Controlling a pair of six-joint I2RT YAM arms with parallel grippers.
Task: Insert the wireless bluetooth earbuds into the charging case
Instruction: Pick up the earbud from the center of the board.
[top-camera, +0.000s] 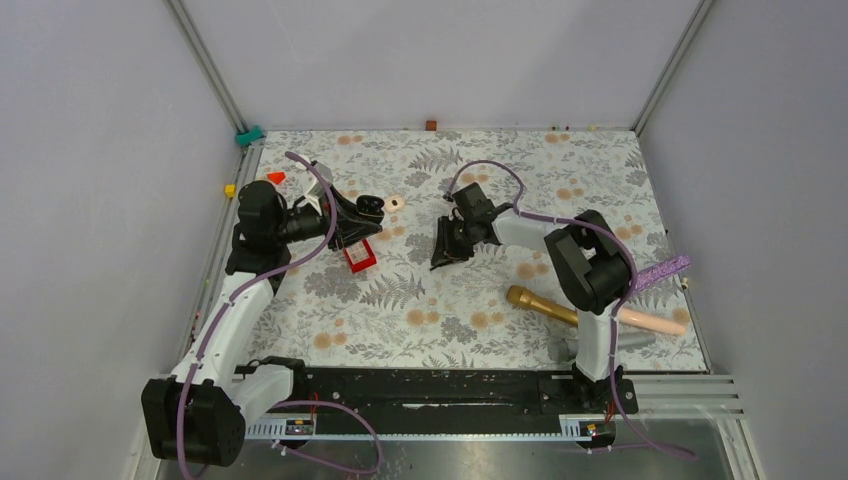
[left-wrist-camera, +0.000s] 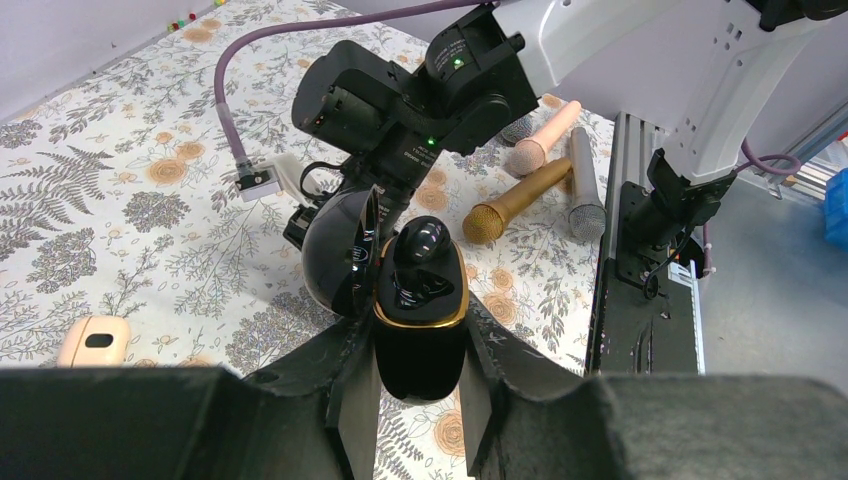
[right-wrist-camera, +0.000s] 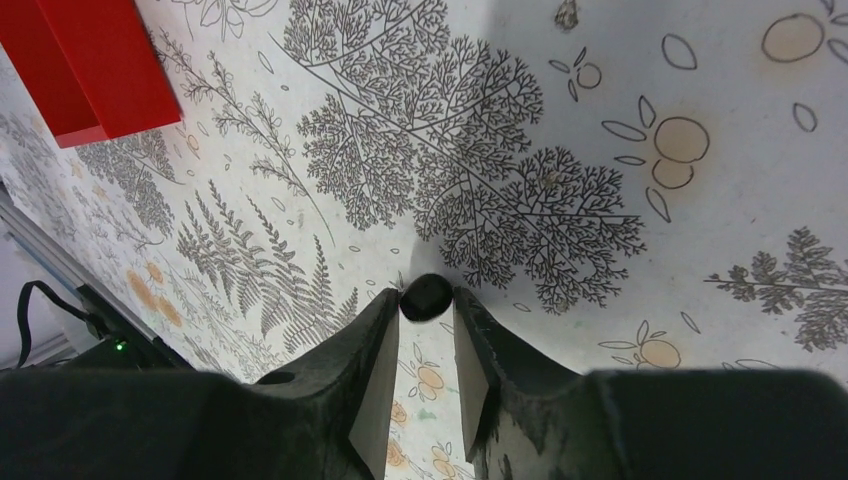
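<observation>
Earbuds half home: one black bud (left-wrist-camera: 420, 242) rests in the open case (left-wrist-camera: 420, 350), which the left gripper (left-wrist-camera: 418, 385) clamps. The second bud (right-wrist-camera: 427, 297) sits between the right gripper (right-wrist-camera: 426, 312) tips over the table (right-wrist-camera: 620, 120), grip unclear. It is still to insert.

Nothing legible from where I stand: no brand, no., label or sign reads in any view. The glossy black charging case (left-wrist-camera: 420, 345) w/ its gold rim has small pale marks inside its lid, too small to read; the red box (right-wrist-camera: 90, 60) and the gold microphone (left-wrist-camera: 515, 198) show a plain face. There may be tiny pale print by the green light on the right arm's black wrist housing (left-wrist-camera: 400, 150), but it's too small to make out.
</observation>
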